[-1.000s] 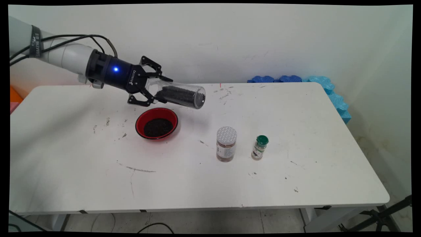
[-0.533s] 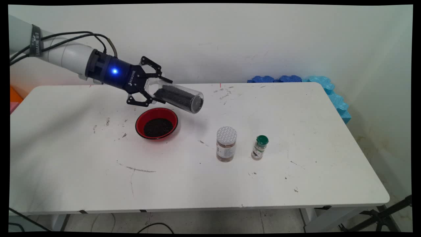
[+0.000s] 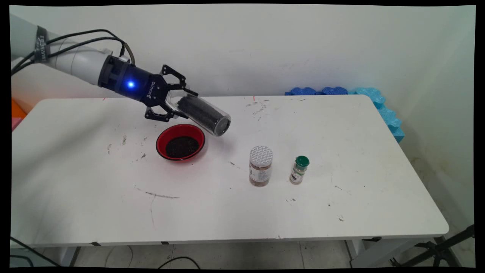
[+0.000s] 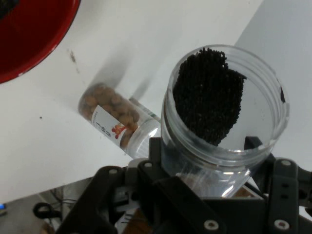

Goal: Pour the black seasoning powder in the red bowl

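Your gripper (image 3: 175, 103) has its fingers pinched near the mouth of a clear jar (image 3: 202, 114) of black grains, held in the air just above and beyond the red bowl (image 3: 180, 142). Its long axis slopes down to the right, closed base lowest, toward the spice jars (image 3: 260, 165).

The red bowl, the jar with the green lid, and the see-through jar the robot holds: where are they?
Red bowl (image 3: 161, 137), main view, on its left rim.
Green-lid jar (image 3: 302, 161), main view, on the lid.
Clear jar (image 3: 202, 113), main view, on its side wall, over the black grains.
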`<state>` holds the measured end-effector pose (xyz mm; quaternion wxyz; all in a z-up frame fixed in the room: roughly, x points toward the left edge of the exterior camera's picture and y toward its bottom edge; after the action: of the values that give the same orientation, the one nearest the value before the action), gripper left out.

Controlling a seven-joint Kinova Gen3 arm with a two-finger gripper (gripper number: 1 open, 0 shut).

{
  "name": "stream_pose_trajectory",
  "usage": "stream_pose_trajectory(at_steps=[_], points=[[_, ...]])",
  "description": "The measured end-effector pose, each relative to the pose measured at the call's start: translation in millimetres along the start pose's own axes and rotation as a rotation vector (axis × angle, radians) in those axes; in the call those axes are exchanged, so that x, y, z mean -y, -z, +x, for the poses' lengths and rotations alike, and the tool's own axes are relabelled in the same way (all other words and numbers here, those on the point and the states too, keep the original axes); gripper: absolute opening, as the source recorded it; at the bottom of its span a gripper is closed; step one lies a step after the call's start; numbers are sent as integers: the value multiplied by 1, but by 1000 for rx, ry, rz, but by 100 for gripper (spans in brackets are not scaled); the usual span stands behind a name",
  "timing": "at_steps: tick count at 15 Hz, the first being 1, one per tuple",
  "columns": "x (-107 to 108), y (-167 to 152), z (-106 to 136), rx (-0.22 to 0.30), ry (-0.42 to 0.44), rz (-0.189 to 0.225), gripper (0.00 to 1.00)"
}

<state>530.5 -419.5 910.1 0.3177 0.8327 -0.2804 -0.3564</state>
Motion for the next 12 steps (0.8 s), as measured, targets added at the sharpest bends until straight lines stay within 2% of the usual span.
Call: stream_pose_trajectory(at_steps=[12], points=[[-10,-2,-2,13,-368,23,0]])
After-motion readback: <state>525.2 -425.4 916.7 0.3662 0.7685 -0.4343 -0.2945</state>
